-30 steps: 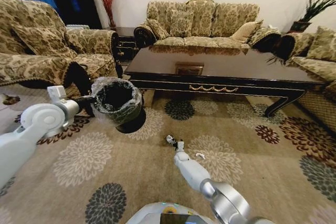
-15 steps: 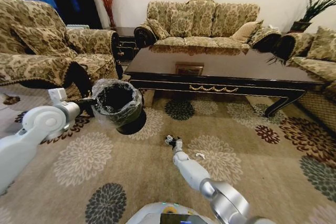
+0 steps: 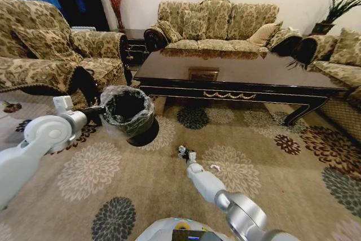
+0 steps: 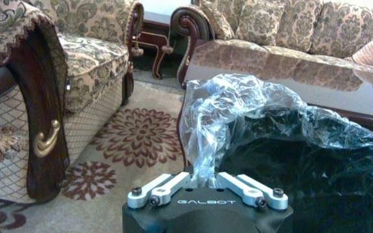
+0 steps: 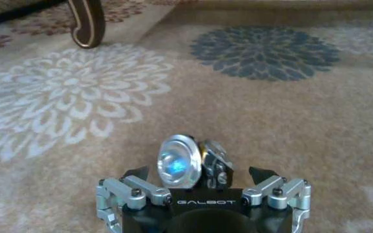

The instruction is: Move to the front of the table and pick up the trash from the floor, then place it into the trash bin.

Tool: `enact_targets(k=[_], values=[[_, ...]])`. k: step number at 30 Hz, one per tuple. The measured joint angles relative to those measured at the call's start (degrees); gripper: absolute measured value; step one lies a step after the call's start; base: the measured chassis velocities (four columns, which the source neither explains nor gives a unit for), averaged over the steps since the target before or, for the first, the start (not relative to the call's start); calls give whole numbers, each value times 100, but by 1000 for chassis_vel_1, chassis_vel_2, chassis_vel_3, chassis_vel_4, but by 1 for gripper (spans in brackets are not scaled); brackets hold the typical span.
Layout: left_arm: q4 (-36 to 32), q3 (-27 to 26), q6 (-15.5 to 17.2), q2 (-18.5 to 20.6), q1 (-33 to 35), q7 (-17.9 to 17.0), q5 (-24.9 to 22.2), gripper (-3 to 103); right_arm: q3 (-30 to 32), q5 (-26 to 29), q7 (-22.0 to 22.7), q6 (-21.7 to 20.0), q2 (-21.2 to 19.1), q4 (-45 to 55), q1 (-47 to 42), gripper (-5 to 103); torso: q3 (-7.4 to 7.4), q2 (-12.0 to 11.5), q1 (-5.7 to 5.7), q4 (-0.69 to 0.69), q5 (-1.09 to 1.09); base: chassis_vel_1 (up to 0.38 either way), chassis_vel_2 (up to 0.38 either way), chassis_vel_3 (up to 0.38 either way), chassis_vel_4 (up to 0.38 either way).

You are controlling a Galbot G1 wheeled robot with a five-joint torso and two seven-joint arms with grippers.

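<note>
My left gripper (image 3: pixel 100 112) (image 4: pixel 206 180) is shut on the rim of the trash bin (image 3: pixel 128 111) (image 4: pixel 290 155). It holds the black bin, lined with a crinkly clear bag, just above the carpet left of the table (image 3: pixel 254 71). Low at the carpet, my right gripper (image 3: pixel 183 153) (image 5: pixel 198 173) stands open, a finger on each side of a shiny crumpled piece of trash (image 3: pixel 182 150) (image 5: pixel 181 166). A white paper scrap (image 3: pixel 215 167) lies on the carpet just right of the right arm.
Patterned sofas stand to the left (image 3: pixel 45 49), behind the table (image 3: pixel 217 23) and to the right (image 3: pixel 341 55). A curved table leg (image 5: pixel 86 22) rises beyond the right gripper. Open flowered carpet (image 3: pixel 90 167) spreads between me and the table.
The left arm has shifted the bin slightly to the right and a little lower. The right gripper has stayed at the shiny trash with hardly any movement.
</note>
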Motion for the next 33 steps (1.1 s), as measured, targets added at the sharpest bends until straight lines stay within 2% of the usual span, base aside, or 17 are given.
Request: enact_targets(k=[6, 8, 9, 10, 11, 13, 14, 16, 17, 18, 22, 24, 25, 27, 28, 29, 33], values=[[-1, 84, 1, -52, -22, -3, 54, 4, -62, -88, -169, 86, 0, -19, -15, 102, 0, 0, 0, 0, -1, 0, 0, 0, 0], [-2, 86, 1, -60, -19, -3, 62, 4, -76, -115, -186, 95, 0, -20, -20, 98, 0, 0, 0, -1, -1, 0, 0, 0, 0], [-4, 86, 1, -64, -12, -3, 67, 4, -93, -141, -188, 97, 0, -27, -28, 88, 0, 0, 0, 0, 0, 0, 0, 0, 0], [-4, 85, 1, -64, -9, -3, 68, 4, -96, -152, -188, 97, 0, -34, -29, 88, 0, 0, 0, 0, 0, 0, 0, 0, 0], [-7, 79, 1, -64, -5, -3, 68, 4, -97, -172, -183, 97, 0, -47, -29, 83, 0, 0, 0, 0, -1, 0, 0, 0, 0], [-8, 70, 1, -61, -2, -3, 67, 4, -97, -191, -176, 95, 0, -58, -29, 83, 0, 0, 0, -1, -1, 0, 0, 0, 0], [-8, 63, 1, -56, 0, -3, 67, 4, -95, -205, -165, 91, 0, -64, -28, 71, 0, 0, 0, -1, -1, 0, 0, 0, 0], [-8, 58, 1, -47, 1, -3, 64, 4, -91, -233, -141, 84, -1, -70, -27, 61, 0, 0, 0, -1, -1, 0, 0, 0, 0], [-8, 58, 1, -47, 1, -3, 64, 4, -91, -233, -141, 84, -1, -70, -27, 61, 0, 0, 0, -1, -1, 0, 0, 0, 0], [-8, 58, 1, -47, 2, -3, 63, 4, -87, -251, -136, 84, -1, -70, -27, 54, 0, 0, 0, -1, -1, 0, 0, 0, 0], [-8, 62, 1, -52, 2, -3, 65, 4, -75, -365, -107, 144, 0, -70, -44, 63, 0, 0, 0, 1, 0, 0, 0, 0, 0], [-7, 74, 1, -57, 1, -3, 66, 4, -95, -401, -61, 452, 0, -66, -71, 74, 0, 0, 0, 0, 0, 0, 0, 0, 0], [-7, 74, 1, -57, 1, -3, 66, 4, -95, -401, -61, 452, 0, -66, -71, 74, 0, 0, 0, 0, 0, 0, 0, 0, 0], [-1, 84, 1, -57, -10, -3, 67, 4, -105, -398, -69, 622, 0, -28, -90, 85, 0, 0, 0, 0, 0, 0, 0, 0, 0], [-1, 87, 1, -56, -13, -3, 67, 4, -105, -383, -118, 705, 0, -11, -92, 85, 0, 0, 0, 0, 0, 0, 0, 0, 0], [-1, 88, 1, -52, -15, -3, 67, 4, -105, -361, -150, 738, 0, 1, -91, 90, 0, 0, 0, 0, 0, 0, 0, 0, 0], [5, 84, 1, -30, -19, -1, 65, 4, -123, -340, -177, 756, 0, 22, -92, 99, 0, 0, 0, 0, -1, 0, 0, 0, 0]])
